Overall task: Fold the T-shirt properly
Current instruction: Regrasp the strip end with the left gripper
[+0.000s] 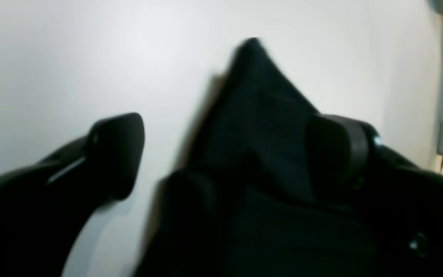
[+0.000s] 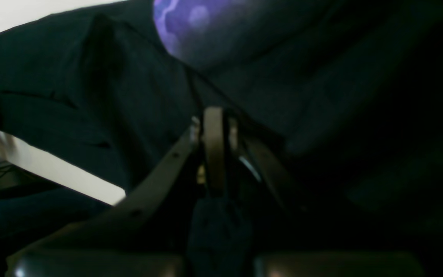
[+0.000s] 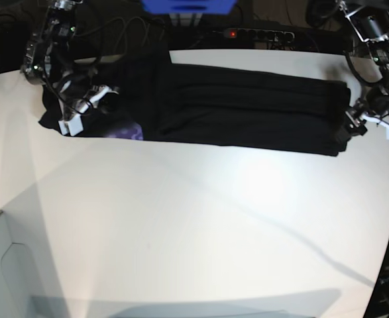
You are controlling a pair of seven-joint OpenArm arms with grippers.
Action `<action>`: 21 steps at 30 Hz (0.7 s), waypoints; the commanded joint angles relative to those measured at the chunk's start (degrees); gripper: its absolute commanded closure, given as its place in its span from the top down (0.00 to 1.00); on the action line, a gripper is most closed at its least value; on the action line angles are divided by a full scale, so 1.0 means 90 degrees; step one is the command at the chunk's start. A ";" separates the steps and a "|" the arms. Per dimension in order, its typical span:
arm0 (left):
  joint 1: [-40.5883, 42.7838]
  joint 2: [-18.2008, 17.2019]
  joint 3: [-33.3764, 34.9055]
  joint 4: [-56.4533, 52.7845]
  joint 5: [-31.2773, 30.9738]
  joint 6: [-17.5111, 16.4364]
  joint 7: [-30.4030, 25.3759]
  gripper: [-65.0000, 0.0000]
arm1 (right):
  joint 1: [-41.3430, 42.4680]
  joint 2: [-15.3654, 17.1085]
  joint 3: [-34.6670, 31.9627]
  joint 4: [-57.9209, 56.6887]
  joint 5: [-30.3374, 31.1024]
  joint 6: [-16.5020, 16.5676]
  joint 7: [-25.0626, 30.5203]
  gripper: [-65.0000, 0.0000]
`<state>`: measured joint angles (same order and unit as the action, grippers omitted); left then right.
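A: Where's the T-shirt (image 3: 247, 109)?
B: Long black band across far side of white tabletop (image 3: 201, 225).
A: End effectors?
B: Left end effector (image 1: 225, 154) spread wide, cloth btwn fingers. Right end effector (image 2: 215, 146) shut above fabric nr purple print.

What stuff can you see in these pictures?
T-shirt: one, black with a purple print patch showing, stretched long across the table's far side.
Table: one, white, under everything.
Power strip: one, black with a red light, behind the table.
Blue box: one, beyond the table's far edge.
Left gripper: one, black, open around the T-shirt's end.
Right gripper: one, dark, at the printed end; grip unclear.
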<state>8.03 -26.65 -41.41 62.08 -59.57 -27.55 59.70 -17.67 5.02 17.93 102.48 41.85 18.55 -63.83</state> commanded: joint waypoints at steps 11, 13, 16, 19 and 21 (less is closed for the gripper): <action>0.0626 -0.0130 0.0454 -0.0056 0.0597 0.0155 0.0521 1.00 | 0.0064 0.0034 -0.0015 0.0106 0.0112 -0.0024 0.0064 0.00; 0.0744 -0.0140 0.0454 -0.0056 0.0597 0.0136 0.0521 1.00 | 0.0073 0.0034 -0.0015 0.0106 0.0112 -0.0024 0.0064 0.00; 0.0792 -0.0130 0.0454 -0.0056 0.0617 0.0106 0.0492 1.00 | 0.0132 0.0034 -0.0015 0.0106 0.0112 -0.0024 0.0064 0.00; 0.0792 -0.0110 0.0464 -0.0056 0.0636 0.0106 0.0521 1.00 | 0.0142 0.0034 -0.0015 0.0106 0.0112 -0.0024 0.0064 0.00; 0.0783 -0.0101 0.0591 -0.0056 0.0617 0.0126 0.0531 1.00 | 0.0142 0.0034 -0.0015 0.0106 0.0112 -0.0024 0.0064 0.00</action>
<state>13.10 -28.27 -37.32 62.74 -61.80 -29.85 56.60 -16.75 4.91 17.67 102.48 41.82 18.55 -64.03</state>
